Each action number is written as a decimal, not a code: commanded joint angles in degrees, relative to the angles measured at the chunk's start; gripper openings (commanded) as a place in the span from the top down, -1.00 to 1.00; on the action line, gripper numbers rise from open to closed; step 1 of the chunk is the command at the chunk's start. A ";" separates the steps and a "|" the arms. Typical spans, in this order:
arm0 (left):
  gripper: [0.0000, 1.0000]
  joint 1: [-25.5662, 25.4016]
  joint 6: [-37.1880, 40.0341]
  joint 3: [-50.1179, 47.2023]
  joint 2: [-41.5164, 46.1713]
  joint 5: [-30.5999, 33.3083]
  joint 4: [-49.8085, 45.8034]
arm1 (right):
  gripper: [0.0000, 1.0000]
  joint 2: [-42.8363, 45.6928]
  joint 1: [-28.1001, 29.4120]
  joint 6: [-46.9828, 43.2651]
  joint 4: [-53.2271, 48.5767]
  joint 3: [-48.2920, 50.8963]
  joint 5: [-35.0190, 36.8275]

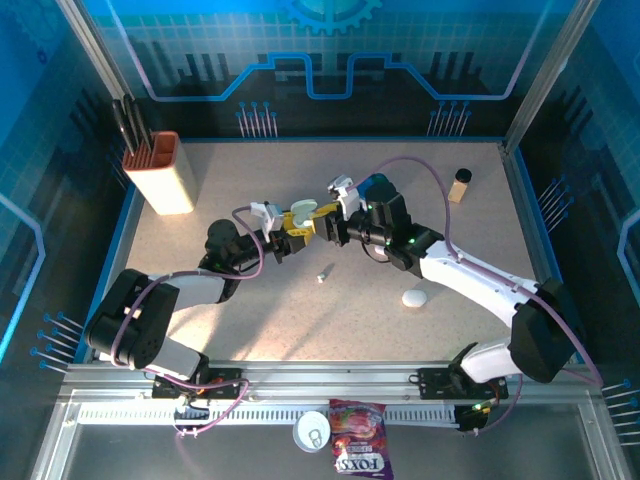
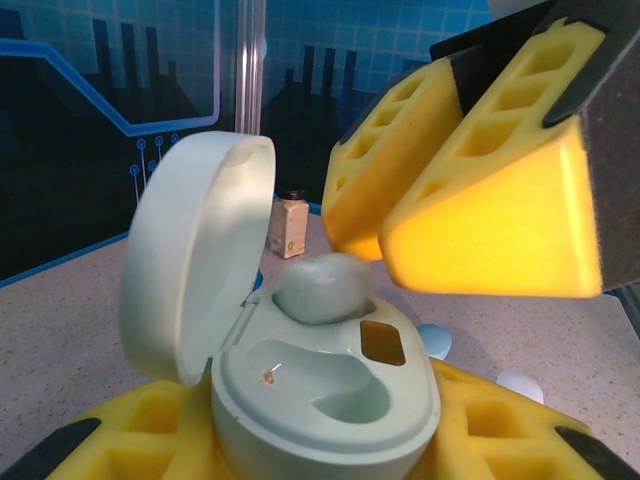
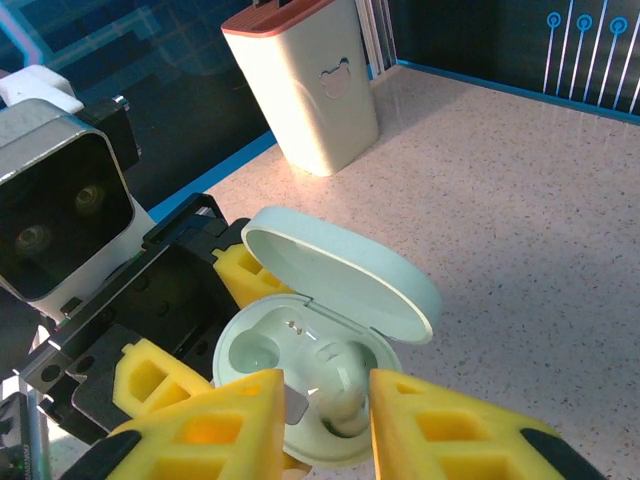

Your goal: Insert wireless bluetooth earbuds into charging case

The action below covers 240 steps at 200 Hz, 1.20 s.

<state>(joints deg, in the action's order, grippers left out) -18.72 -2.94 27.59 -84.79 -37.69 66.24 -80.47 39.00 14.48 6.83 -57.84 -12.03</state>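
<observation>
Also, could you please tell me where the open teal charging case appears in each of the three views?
Top external: charging case just above picture centre.
Left wrist: case bottom centre, lid standing open on the left.
Right wrist: case lower centre, lid tipped back to the right.
Shared landmark: the right gripper, its yellow fingers beside the case.

Two arms, left arm (image 1: 170,295) and right arm (image 1: 480,280), with white link shells and black joint housings. A purple cable (image 1: 425,172) loops along each. Left hand (image 2: 325,432) and right hand (image 3: 328,392) have yellow wedge fingers (image 3: 215,425) with rectangular hollows and black backing. A pale boxy camera (image 3: 60,210) sits on the left wrist.
</observation>
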 commanded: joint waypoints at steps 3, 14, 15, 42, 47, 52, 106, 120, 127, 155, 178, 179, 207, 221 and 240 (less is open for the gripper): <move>0.32 -0.35 -0.18 1.33 1.65 0.30 0.87 | 0.41 -1.00 0.96 -0.58 -1.16 -1.07 1.09; 0.31 -0.31 -0.21 1.38 1.69 0.16 0.91 | 0.41 -1.20 0.94 -0.95 -1.81 -1.52 1.21; 0.31 -0.33 -0.22 1.35 1.71 0.16 0.91 | 0.41 -1.19 0.96 -0.99 -1.82 -1.55 1.17; 0.31 -0.35 0.29 0.91 1.59 0.67 1.14 | 0.33 0.20 0.90 -0.44 -0.41 -0.68 0.92; 0.31 -0.31 0.53 0.80 1.53 0.82 1.22 | 0.28 0.73 0.83 -0.42 -0.05 -0.36 0.73; 0.31 -0.26 0.71 0.64 1.48 0.89 1.31 | 0.24 1.35 0.67 -0.21 0.42 0.03 0.37; 0.29 2.39 1.91 -1.13 1.01 2.94 3.36 | -0.28 4.88 -5.86 11.21 4.83 6.68 -2.16; 0.29 3.11 1.89 -1.55 1.90 3.64 3.38 | -0.27 3.51 -7.10 14.01 1.23 6.78 -0.46; 0.29 3.37 2.04 -1.63 2.38 3.69 3.10 | -0.27 2.63 -7.34 14.82 -0.90 6.63 0.52; 0.27 3.51 4.63 -1.64 5.27 4.04 -0.71 | -0.27 -3.72 -7.51 15.16 -8.88 4.07 -1.54; 0.27 3.57 5.13 -1.48 7.02 4.55 -1.81 | -0.28 -10.57 -6.86 13.52 -11.39 1.46 -8.50; 0.27 3.59 5.13 -1.49 7.06 4.55 -1.81 | -0.28 -10.89 -6.80 13.49 -11.62 1.27 -8.69; 0.27 3.60 5.30 -1.42 8.26 4.96 -2.40 | -0.25 -19.01 -5.01 14.38 -19.01 -4.38 -11.00; 0.27 3.60 5.49 -1.39 8.21 5.10 -2.60 | -0.21 -21.95 -3.87 15.66 -19.42 -5.70 -12.15; 0.27 3.60 5.64 -1.49 8.23 5.23 -2.25 | -0.21 -25.15 -2.27 15.92 -20.98 -7.80 -11.30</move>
<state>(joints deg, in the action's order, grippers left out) -15.57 0.89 26.41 -77.69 -33.26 63.92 -102.69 34.50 29.15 -9.30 -62.15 -21.21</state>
